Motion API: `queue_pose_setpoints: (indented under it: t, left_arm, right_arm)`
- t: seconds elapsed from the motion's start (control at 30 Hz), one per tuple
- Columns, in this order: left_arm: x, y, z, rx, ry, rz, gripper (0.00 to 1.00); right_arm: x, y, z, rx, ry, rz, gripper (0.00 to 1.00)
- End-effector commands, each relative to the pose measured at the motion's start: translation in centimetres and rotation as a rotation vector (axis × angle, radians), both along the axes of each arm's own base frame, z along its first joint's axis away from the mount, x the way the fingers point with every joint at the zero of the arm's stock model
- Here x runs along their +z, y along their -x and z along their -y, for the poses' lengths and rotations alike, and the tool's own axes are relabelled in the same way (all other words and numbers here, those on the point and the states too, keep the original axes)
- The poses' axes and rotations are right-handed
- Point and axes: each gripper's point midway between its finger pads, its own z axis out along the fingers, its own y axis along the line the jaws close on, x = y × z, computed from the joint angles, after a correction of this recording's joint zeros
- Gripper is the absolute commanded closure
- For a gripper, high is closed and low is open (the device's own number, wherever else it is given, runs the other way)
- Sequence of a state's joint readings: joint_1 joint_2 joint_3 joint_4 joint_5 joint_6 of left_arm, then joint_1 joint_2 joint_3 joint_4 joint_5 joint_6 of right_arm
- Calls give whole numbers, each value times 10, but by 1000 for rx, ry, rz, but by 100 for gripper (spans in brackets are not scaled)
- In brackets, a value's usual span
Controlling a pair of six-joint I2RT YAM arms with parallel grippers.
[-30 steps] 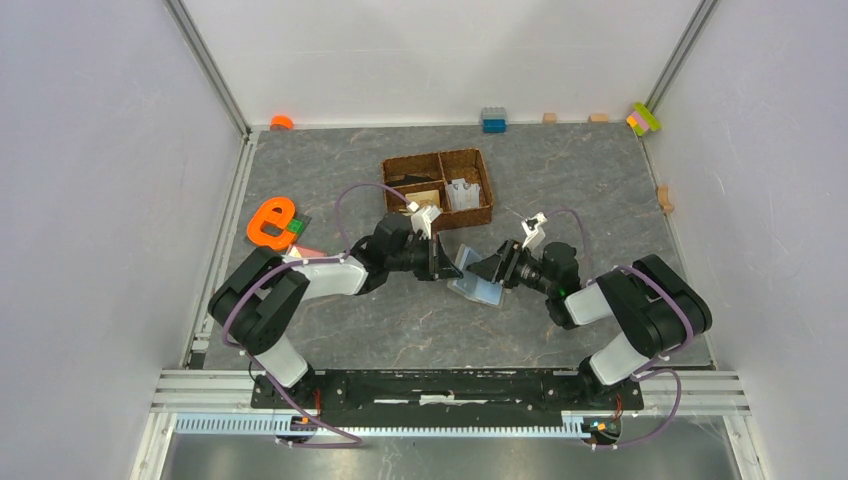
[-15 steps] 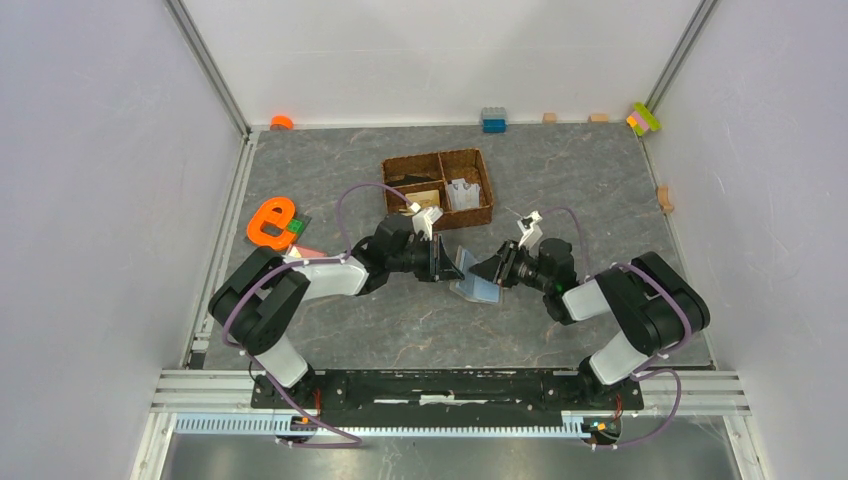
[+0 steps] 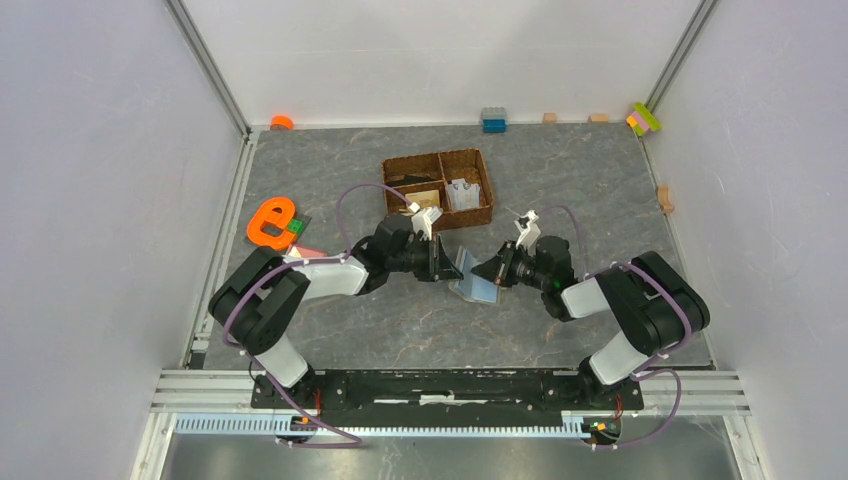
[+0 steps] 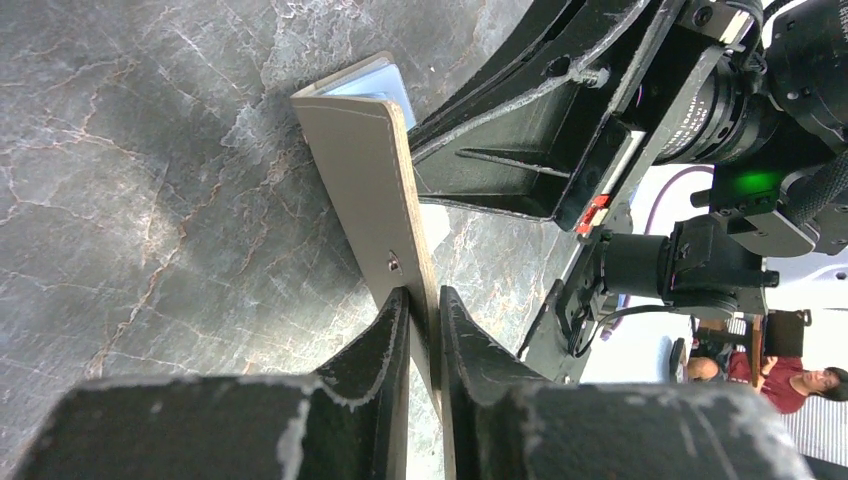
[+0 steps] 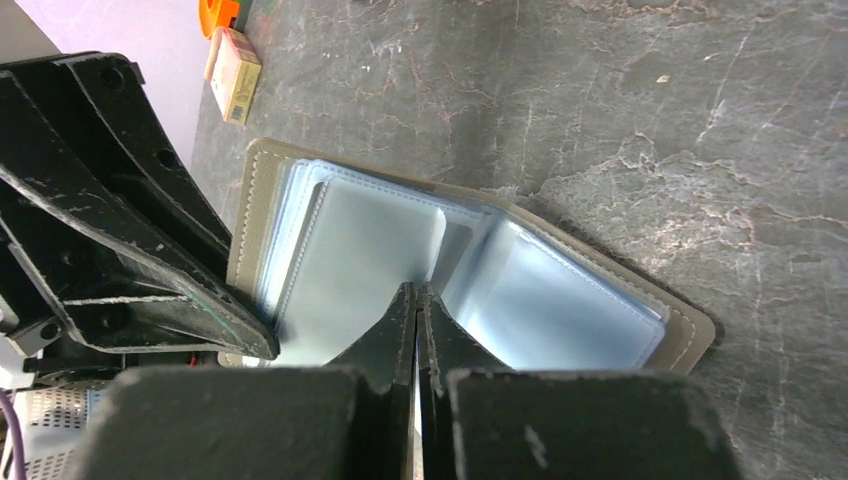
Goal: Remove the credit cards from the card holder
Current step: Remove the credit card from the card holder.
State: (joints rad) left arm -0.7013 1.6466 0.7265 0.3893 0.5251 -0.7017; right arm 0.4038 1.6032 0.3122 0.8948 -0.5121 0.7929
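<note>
The grey-olive card holder [image 3: 478, 287] lies open on the mat between my two grippers. One cover [image 4: 365, 170] stands raised on edge, and my left gripper [image 4: 423, 295] is shut on it. The other half [image 5: 560, 300] lies flat, showing light-blue sleeves. My right gripper [image 5: 416, 290] is shut, its tips at the fold between the sleeves. Whether a thin sleeve or card is pinched there I cannot tell. No credit cards show; they are hidden. From above, the left gripper [image 3: 443, 262] and the right gripper [image 3: 490, 271] face each other across the holder.
A brown divided basket [image 3: 485, 190] stands just behind the holder. An orange letter e [image 3: 270, 222] and a small tan box [image 5: 232, 75] lie to the left. A blue brick [image 3: 493, 120] and small blocks sit along the back wall.
My right gripper has closed from open and moved slightly left into the holder's fold. The left gripper has kept its hold on the raised cover.
</note>
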Motion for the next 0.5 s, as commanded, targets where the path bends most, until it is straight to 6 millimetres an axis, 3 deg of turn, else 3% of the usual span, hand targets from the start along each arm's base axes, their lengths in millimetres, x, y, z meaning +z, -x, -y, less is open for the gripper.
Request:
queue_pose_setpoints:
  t: [0.0,0.47]
  left_arm:
    - [40,-7,8,-23,96,98,84]
    - [45,-6,8,-35,128,92,71]
  right_arm:
    - [2,-8,-2,5,40,38,100]
    - [-9,-8,-8,36,87,12,94]
